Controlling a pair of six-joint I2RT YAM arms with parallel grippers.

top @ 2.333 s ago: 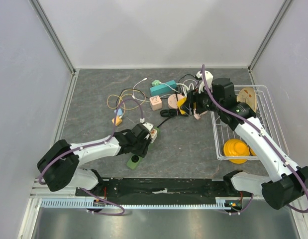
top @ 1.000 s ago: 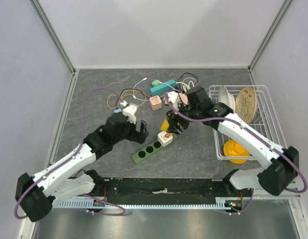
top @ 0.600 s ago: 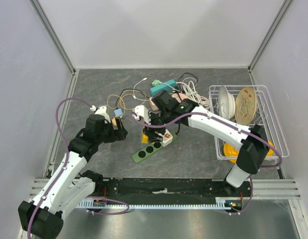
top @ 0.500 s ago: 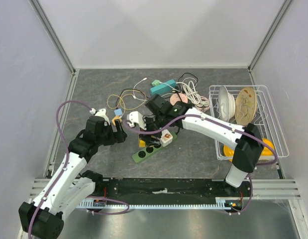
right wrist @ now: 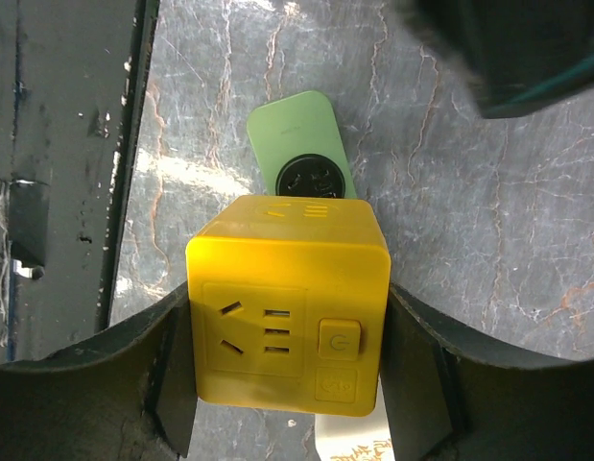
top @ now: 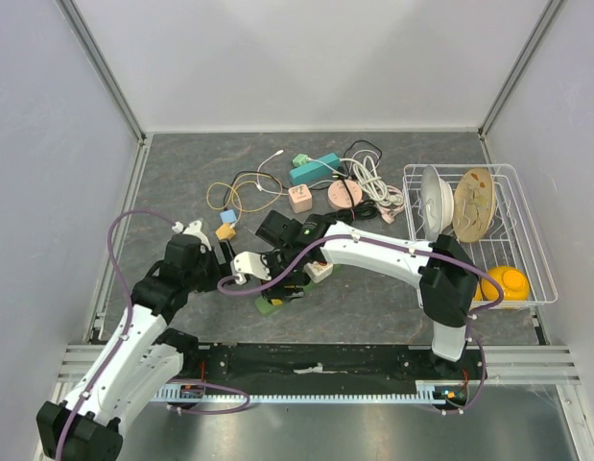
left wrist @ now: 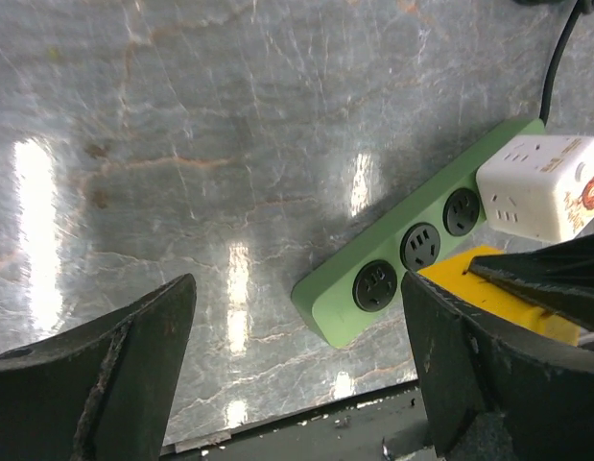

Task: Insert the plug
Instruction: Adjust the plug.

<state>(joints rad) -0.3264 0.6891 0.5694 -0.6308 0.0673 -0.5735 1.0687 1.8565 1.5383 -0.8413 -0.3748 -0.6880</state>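
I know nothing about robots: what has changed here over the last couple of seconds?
The right gripper carried a yellow cube adapter from the far cable pile toward the near edge and now holds it over the free end of the green power strip. The left gripper backed off the white adapter to the left, open and empty. The strip and its white adapter shifted a little to the right; the wire rack stayed put.

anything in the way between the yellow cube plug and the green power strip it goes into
Nothing visible. The yellow cube plug, held in the right gripper, hangs over the green power strip, whose sockets near it are free. The white cube adapter sits at the strip's other end, aside.
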